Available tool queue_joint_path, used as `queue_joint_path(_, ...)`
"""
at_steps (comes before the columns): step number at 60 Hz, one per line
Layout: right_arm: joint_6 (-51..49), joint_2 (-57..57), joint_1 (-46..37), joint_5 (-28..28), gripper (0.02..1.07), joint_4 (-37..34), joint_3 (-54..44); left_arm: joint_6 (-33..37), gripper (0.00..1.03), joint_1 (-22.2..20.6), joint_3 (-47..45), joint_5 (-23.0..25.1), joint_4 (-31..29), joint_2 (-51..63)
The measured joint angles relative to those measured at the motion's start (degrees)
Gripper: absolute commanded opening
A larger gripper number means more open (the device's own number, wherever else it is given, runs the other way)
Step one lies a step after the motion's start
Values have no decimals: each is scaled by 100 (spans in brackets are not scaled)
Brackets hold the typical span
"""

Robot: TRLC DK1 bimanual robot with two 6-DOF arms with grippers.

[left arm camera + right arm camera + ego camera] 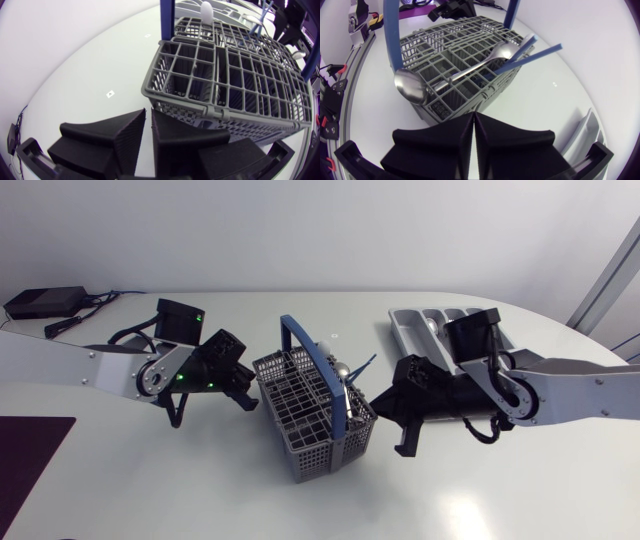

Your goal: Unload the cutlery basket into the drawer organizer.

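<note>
White surface carries a grey cutlery basket at its middle, its blue handle arching upright over the compartments. A spoon leans out over the basket's rim on the side facing the right arm. Two blue utensil handles stick out beside it, and a second spoon lies among them. The grey drawer organizer sits farther back, behind the right arm and apart from the basket. The left claw is just beside the basket's near corner, its fingers closed with only a thin slit between them and nothing gripped. The right claw faces the opposite side of the basket, fingers pressed together, holding nothing. A black box with cables rests at the far left corner.
</note>
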Motion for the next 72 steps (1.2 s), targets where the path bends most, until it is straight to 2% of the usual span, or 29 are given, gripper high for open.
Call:
queue_joint_path(2, 26, -9, 70, 31, 8, 2, -24, -15, 31, 0, 72, 2, 20, 72)
queue_joint_path(30, 608, -164, 1401, 428, 8, 70, -146, -153, 31, -72, 1366, -46, 17, 986)
queue_joint_path(36, 627, -275, 1335, 426, 9, 87, -179, -153, 31, -22, 1384, -44, -44, 997)
queue_joint_path(40, 621, -420, 1088, 382, 17, 90, -203, -151, 33, 72, 1379, -44, -90, 984)
queue_joint_path(43, 595, -522, 848, 350, 19, 90, -212, -149, 33, 179, 1314, -44, -107, 898)
queue_joint_path(48, 507, -625, 424, 212, 23, 127, -210, -107, 46, 404, 1058, -46, -240, 546)
queue_joint_path(56, 490, -481, -118, 79, 35, 374, -170, 125, 75, 579, 487, -46, -492, -374)
queue_joint_path(61, 498, -186, -289, 74, 43, 660, -52, 330, 78, 551, 177, -44, -693, -905)
queue_joint_path(72, 699, 695, -573, 48, 43, 1292, 470, 831, 78, 474, -225, 168, -1685, -1652)
